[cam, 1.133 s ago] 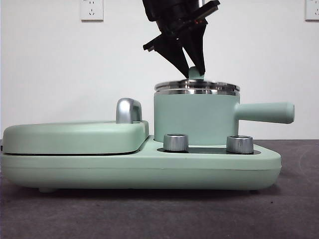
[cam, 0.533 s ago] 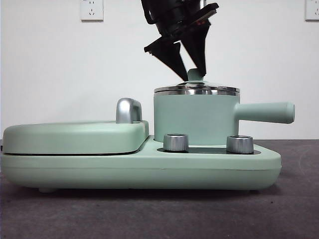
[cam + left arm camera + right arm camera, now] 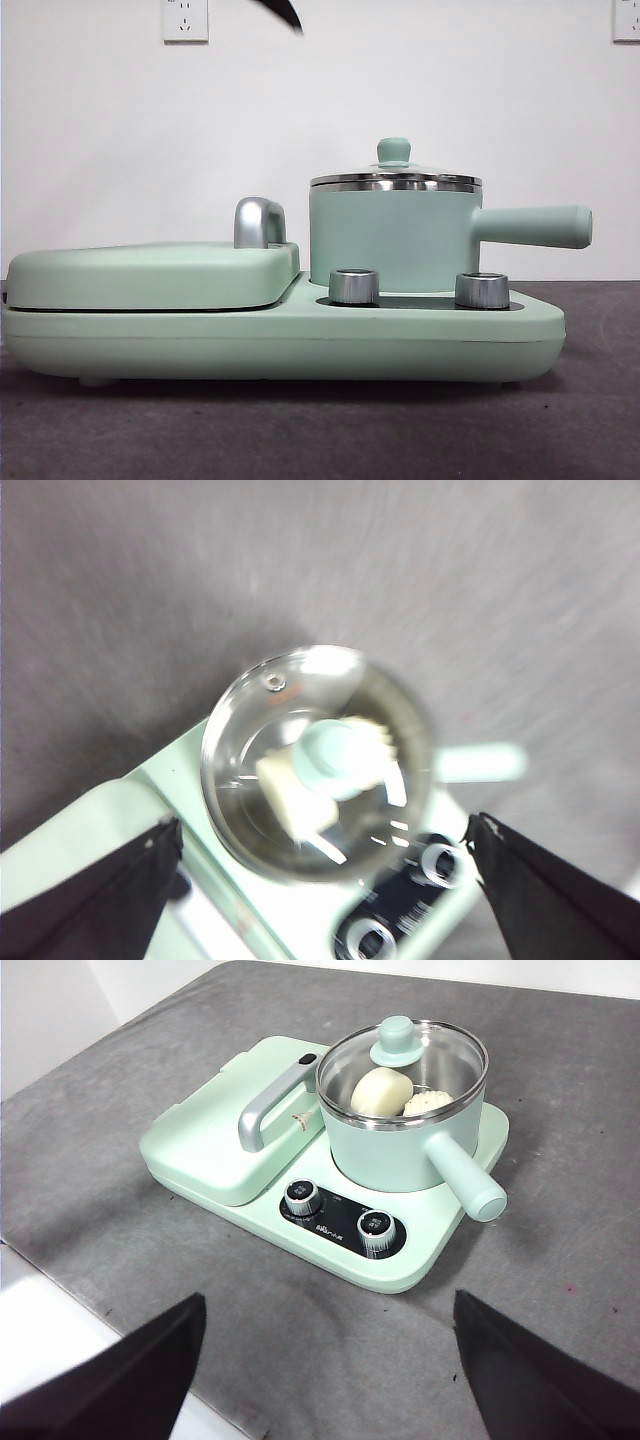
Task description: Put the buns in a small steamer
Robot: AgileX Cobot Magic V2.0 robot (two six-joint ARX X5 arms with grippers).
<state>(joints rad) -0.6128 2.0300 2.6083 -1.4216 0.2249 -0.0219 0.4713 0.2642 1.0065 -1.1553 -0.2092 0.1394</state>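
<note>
The small steamer (image 3: pixel 390 235) stands on the right of the mint green base, its glass lid (image 3: pixel 402 1060) on and its green knob (image 3: pixel 394 150) free. Through the lid I see both buns inside: the smooth bun (image 3: pixel 382 1090) and the ridged bun (image 3: pixel 428 1102). In the left wrist view they show blurred under the lid, the smooth bun (image 3: pixel 295 795) beside the ridged bun (image 3: pixel 380 735). My left gripper (image 3: pixel 322 823) hangs open high above the lid; only a black tip (image 3: pixel 285 12) shows in the front view. Well back from the cooker, my right gripper (image 3: pixel 328 1298) is open and empty.
The flat hinged griddle (image 3: pixel 150 270) with its chrome handle (image 3: pixel 258 222) lies shut left of the steamer. Two steel dials (image 3: pixel 353 286) (image 3: pixel 481 290) sit on the base front. The steamer's long handle (image 3: pixel 530 226) sticks out to the right. The table's near edge (image 3: pixel 60 1290) runs close by.
The gripper that stood around the lid knob has let it go and risen almost out of the front view. The lid stays on the steamer.
</note>
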